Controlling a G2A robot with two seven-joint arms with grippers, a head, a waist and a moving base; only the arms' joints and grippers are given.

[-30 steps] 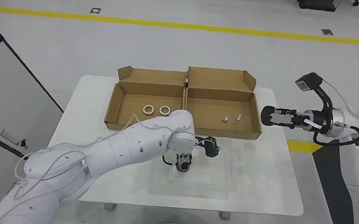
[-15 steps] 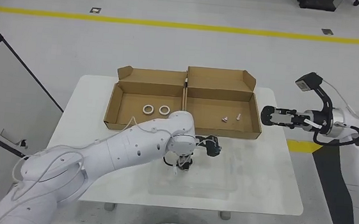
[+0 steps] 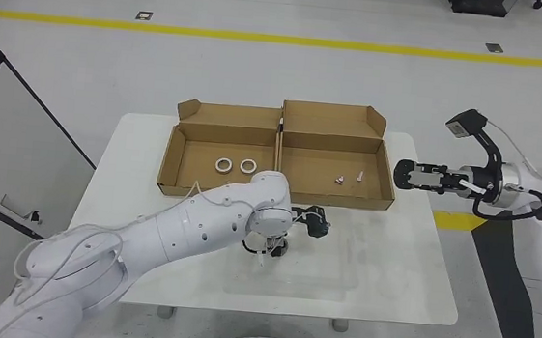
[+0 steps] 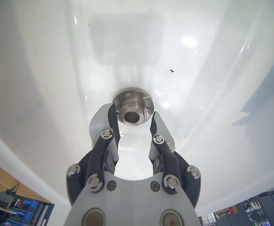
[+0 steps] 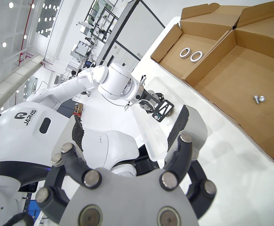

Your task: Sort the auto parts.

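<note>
The flanged metal hub stands on its flange on the floor of a shallow clear tray, bore upward, a ring of small holes showing in the flange. The left gripper is down inside the tray with its jaws parted, one ribbed finger on each side of the hub's collar. The finger pads sit just beside the collar, and a gap shows on each side, so nothing is clamped. Just beyond the tray, on the side away from the robot, two open cardboard boxes stand side by side on the white table. The left box holds two flat metal rings lying next to each other. The right box holds two small bolts close together on its floor. The right gripper hangs well apart from the tray, off to the tray's right and past the outer wall of the right box, level with that box. Its own wrist view shows its fingers spread wide, with nothing between them.
</note>
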